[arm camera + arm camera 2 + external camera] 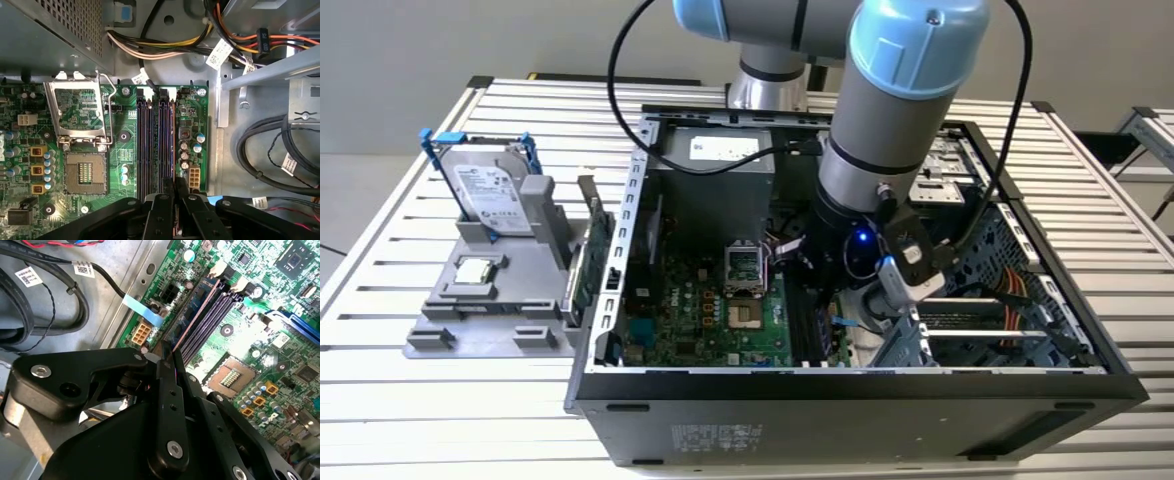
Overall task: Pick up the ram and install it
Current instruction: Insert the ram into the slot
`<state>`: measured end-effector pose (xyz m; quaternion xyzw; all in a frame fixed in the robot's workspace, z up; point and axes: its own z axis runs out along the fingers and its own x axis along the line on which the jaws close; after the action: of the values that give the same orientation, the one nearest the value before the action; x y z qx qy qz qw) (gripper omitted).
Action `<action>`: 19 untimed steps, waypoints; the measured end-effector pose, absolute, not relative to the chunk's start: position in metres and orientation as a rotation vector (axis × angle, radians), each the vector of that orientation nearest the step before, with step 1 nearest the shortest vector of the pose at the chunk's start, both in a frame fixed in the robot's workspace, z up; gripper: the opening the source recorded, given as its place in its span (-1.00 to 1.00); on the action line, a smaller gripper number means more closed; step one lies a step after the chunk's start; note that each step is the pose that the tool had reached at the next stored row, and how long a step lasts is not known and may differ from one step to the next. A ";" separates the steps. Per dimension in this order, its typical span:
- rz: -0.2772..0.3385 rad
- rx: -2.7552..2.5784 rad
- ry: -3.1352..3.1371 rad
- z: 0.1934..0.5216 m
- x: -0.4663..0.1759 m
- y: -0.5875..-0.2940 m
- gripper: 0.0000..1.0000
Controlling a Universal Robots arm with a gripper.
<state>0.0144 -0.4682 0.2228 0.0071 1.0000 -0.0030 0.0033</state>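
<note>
Black end effector (173, 184) fingers sit closest in the first wrist view. They are set narrow and pinch the near end of the ram (195, 305). In the second wrist view this dark-blue stick stands on edge in the outermost of the motherboard's (117, 117) long slots, next to a white power connector (194, 176). Whether it is pressed fully home cannot be told.

At the exterior view's left, a grey fixture (494, 320) rests on the slatted aluminium counter (454, 430). It holds a silver hard drive (491, 195) upright in a blue bracket, with a green card (594, 265) on edge beside it. Next comes the open black computer case (854, 385), with the arm (894, 110) reaching down into its middle. At the exterior view's right, a second slatted counter (1154, 130) stands apart. A plain grey wall (454, 40) lies behind.
</note>
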 end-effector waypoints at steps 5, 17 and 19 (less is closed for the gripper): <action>-0.015 0.035 3.135 0.224 0.014 -0.468 -1.00; -0.018 0.083 3.127 0.223 0.014 -0.468 -1.00; -0.018 0.103 3.126 0.222 0.014 -0.468 -1.00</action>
<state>0.0141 -0.4675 0.2224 0.0328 0.9994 -0.0056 0.0071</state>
